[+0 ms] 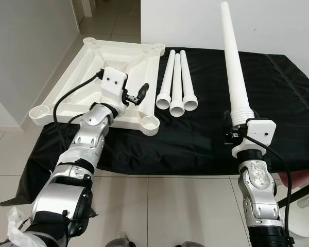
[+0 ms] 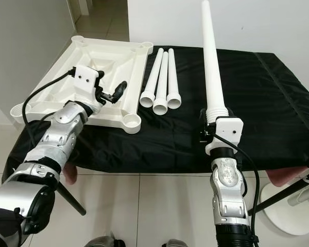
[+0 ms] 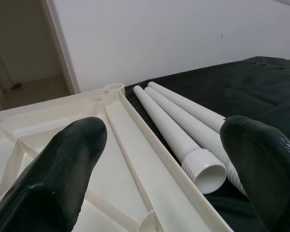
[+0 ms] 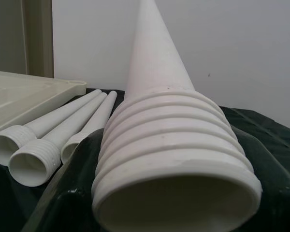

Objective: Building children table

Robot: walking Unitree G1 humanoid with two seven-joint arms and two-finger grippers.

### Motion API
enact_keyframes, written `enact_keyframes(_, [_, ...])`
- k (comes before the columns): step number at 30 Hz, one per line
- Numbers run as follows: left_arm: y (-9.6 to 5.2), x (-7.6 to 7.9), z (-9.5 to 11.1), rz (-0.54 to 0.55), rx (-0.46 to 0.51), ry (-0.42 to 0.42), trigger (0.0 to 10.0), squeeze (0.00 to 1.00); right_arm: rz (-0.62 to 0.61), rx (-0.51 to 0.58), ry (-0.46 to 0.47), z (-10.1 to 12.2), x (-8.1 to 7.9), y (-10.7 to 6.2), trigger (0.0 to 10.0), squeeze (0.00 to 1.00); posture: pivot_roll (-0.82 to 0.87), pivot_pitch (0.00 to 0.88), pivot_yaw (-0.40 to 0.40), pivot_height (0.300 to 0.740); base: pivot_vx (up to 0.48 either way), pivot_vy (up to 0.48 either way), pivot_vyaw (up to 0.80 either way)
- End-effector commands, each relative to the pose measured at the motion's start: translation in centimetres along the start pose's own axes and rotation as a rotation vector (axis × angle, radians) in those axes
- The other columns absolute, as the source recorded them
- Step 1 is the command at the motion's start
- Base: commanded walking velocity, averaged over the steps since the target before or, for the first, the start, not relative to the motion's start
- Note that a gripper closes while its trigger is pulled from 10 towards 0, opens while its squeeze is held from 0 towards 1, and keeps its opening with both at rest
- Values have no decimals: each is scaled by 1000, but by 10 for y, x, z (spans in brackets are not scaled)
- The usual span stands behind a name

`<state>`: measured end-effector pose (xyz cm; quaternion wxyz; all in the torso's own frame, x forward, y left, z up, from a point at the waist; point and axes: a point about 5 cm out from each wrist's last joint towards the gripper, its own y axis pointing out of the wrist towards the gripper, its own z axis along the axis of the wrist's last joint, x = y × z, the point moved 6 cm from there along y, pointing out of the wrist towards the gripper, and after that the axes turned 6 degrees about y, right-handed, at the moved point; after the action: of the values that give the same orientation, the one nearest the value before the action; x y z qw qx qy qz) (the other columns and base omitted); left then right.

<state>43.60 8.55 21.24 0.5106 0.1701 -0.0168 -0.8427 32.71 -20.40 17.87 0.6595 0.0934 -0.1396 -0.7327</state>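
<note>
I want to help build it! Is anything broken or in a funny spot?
Nothing looks broken. The tabletop lies upside down, one corner overhanging the black cloth. Three legs lie neatly beside it. The right gripper holds the fourth leg level; the left gripper hovers open over the tabletop.

Beneath the right jaws: black cloth (image 1: 288, 92), spread flat over a table and hanging off its near edge. Beyond the right jaws, plain white wall (image 1: 195, 20), evenly lit. Beyond the left jaws, open doorway (image 1: 113, 15) — pale tiled floor (image 1: 185, 206) running through, same tiles nearer than the jaws. Outward of the left jaws, grey wall (image 1: 26, 51). Below the right jaws — white round stand base (image 2: 291, 211) on the tiles.
</note>
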Motion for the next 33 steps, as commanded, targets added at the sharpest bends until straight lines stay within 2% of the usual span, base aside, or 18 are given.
enact_keyframes(1, [1,-5,-1,21,-14,-12,10000,0,-8,21,14,4,0,1,10000,0,-27,0,17,740,0,-480,0])
enact_keyframes(12, [5,-10,4,67,2,19,10000,0,-15,24,10,4,2,1,10000,0,-28,0,22,740,0,-471,0])
enact_keyframes(33, [0,-25,-6,130,-33,-18,10000,0,-19,34,7,7,4,2,10000,0,-24,0,31,740,0,0,0])
